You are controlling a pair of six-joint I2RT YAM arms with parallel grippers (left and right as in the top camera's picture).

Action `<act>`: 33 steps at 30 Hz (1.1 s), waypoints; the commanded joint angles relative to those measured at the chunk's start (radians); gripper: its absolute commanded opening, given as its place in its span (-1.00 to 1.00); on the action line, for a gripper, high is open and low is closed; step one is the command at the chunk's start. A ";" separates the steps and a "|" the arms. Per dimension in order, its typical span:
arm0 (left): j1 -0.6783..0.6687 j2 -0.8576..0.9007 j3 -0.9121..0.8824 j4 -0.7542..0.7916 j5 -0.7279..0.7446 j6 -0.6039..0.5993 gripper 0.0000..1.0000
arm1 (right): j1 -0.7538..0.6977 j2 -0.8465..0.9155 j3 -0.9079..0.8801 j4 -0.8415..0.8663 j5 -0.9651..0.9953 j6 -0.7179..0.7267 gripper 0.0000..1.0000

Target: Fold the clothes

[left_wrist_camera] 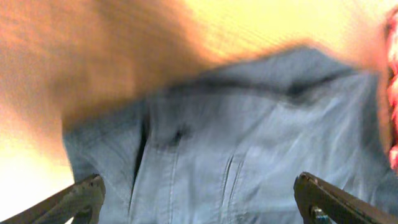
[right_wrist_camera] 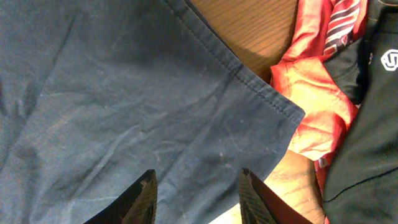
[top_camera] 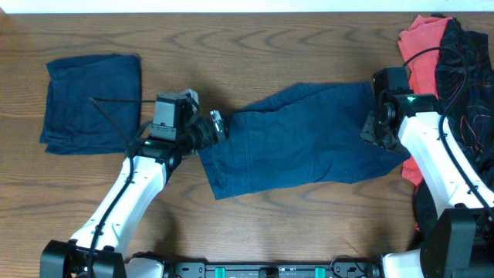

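Note:
Dark navy shorts (top_camera: 301, 143) lie spread flat across the middle of the table. My left gripper (top_camera: 218, 127) hovers at their left end, and in its blurred wrist view the jaws (left_wrist_camera: 199, 196) stand wide open over the pale blue cloth (left_wrist_camera: 249, 130), holding nothing. My right gripper (top_camera: 374, 130) is at the shorts' right end. Its fingers (right_wrist_camera: 147, 193) stand apart above the hem corner (right_wrist_camera: 124, 93), with no cloth pinched between them. A red top (right_wrist_camera: 314, 93) and a black printed garment (right_wrist_camera: 367, 149) lie just to the right.
A folded navy garment (top_camera: 93, 100) rests at the far left of the wooden table (top_camera: 255, 38). The pile of red (top_camera: 423, 46) and black (top_camera: 463, 69) clothes fills the right edge, partly beneath my right arm.

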 commanded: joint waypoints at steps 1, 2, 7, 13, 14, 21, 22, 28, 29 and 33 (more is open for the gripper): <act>0.003 0.036 0.000 0.045 -0.026 0.037 0.94 | -0.006 -0.007 0.000 -0.001 0.005 0.008 -0.20; 0.003 0.055 0.000 0.057 -0.025 0.037 0.84 | -0.006 -0.007 0.000 -0.001 0.003 0.008 -0.20; 0.003 0.179 0.000 0.112 -0.016 0.037 0.75 | -0.006 -0.008 0.000 -0.002 -0.004 0.008 -0.21; 0.002 0.278 0.000 0.232 0.012 0.037 0.74 | -0.006 -0.007 0.000 -0.002 -0.005 0.008 -0.22; 0.002 0.286 0.000 0.251 0.012 0.037 0.75 | -0.006 -0.008 0.000 -0.002 -0.005 0.008 -0.22; 0.002 0.304 0.000 0.288 0.013 0.036 0.51 | -0.006 -0.007 0.000 -0.002 -0.013 0.008 -0.24; 0.000 0.305 0.000 0.288 0.015 0.036 0.49 | -0.006 -0.007 0.000 -0.002 -0.016 0.008 -0.25; -0.028 0.323 0.000 0.295 0.019 0.033 -0.27 | -0.006 -0.008 0.000 -0.003 -0.021 0.008 -0.25; -0.032 0.323 0.000 0.292 0.019 0.033 -0.42 | -0.006 -0.007 0.000 -0.003 -0.020 0.008 -0.25; -0.034 0.320 0.000 0.287 0.044 0.033 -0.88 | -0.006 -0.007 0.000 -0.006 -0.020 0.008 -0.26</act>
